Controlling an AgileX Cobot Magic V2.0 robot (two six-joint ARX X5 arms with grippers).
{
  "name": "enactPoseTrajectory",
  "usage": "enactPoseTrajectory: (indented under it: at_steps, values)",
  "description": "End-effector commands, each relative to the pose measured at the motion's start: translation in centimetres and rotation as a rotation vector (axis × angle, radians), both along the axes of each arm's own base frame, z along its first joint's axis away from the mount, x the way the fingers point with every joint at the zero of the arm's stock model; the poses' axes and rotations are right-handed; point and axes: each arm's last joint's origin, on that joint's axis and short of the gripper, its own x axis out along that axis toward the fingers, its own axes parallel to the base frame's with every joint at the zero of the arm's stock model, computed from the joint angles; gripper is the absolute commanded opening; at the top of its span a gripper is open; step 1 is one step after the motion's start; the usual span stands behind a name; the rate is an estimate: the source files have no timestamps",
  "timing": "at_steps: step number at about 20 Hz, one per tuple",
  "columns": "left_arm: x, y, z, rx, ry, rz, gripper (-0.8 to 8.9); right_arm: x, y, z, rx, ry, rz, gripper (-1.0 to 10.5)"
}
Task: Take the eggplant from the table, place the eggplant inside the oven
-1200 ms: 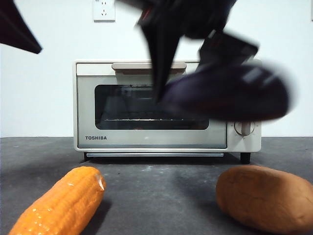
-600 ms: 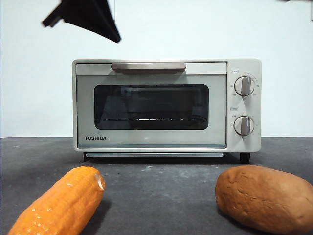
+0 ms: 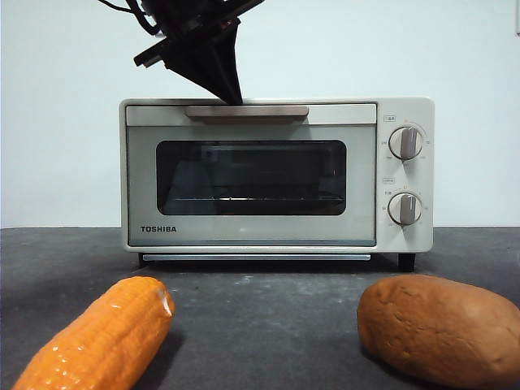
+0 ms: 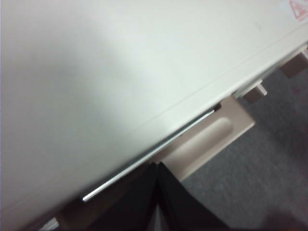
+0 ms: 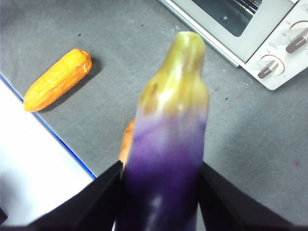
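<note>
While the left gripper [image 3: 230, 96], its jaws pressed together, points at the oven's [image 3: 276, 175] handle [image 3: 247, 111], it should hook the bar and pull the door down slowly. The right gripper [image 5: 161, 192] pinches the eggplant [image 5: 166, 144] high above the table [image 5: 250, 125], waiting.

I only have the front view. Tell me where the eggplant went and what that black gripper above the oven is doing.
Observer: The eggplant is in the right gripper, clamped between its two jaws, pale stem end pointing away from the wrist camera.
Operator: Give me its position over the table.
Observer: It hangs high above the table, with the corn cob and the oven front both below it.
Operator: Now the gripper I can see.
Observer: That is the left gripper. Its jaws are shut together, tips right at the oven's beige handle.
Operator: Confirm the door state.
Observer: The left wrist view shows the handle beside the oven's top edge; the door looks closed.
</note>
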Motion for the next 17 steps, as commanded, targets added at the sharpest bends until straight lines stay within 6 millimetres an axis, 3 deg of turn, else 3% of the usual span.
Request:
enactPoseTrajectory:
  at_steps: [1,12,17]
  values:
    - [-0.6,-1.0,-1.6,0.092,0.098,-0.045,0.06,0.0,0.2,0.4,0.006,-0.016,0.015,1.7]
    - [-6.9,-4.3,-0.5,0.201,0.202,-0.247,0.06,0.1,0.3,0.4,0.000,-0.025,0.036,1.7]
    - [-8.2,-4.9,0.0,0.200,0.179,-0.272,0.06,0.0,0.3,0.4,0.000,-0.028,0.056,1.7]
